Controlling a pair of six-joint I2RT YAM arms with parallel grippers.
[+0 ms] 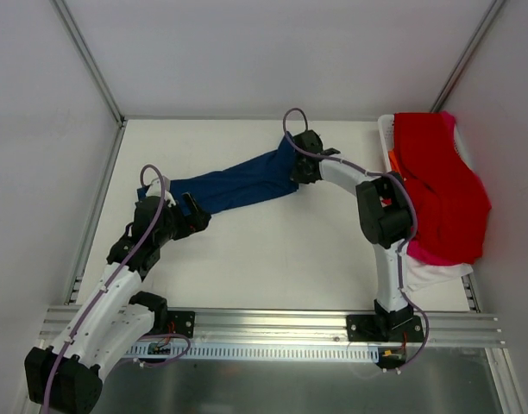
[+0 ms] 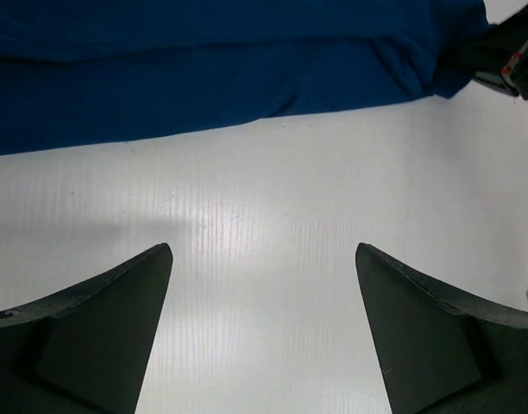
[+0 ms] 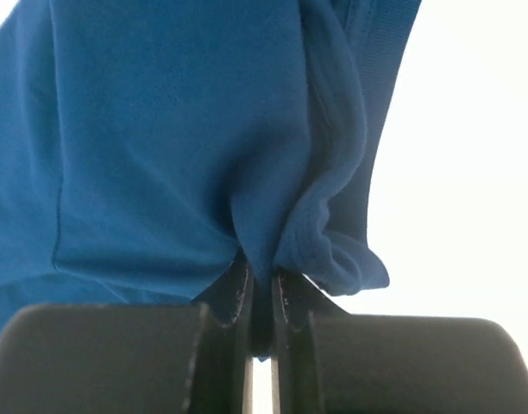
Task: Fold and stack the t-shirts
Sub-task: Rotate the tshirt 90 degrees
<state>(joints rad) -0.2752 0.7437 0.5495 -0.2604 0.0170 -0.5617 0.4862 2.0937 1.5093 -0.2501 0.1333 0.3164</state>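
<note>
One end of the navy t-shirt (image 1: 238, 183), stretched across the far half of the table (image 1: 273, 259), we find clamped in the right gripper (image 3: 262, 289). The left gripper (image 2: 262, 248) holds its jaws apart just beside the shirt.

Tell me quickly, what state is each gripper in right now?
Left gripper: open, holding nothing.
Right gripper: shut on a bunched edge of the navy blue cloth t-shirt.
</note>
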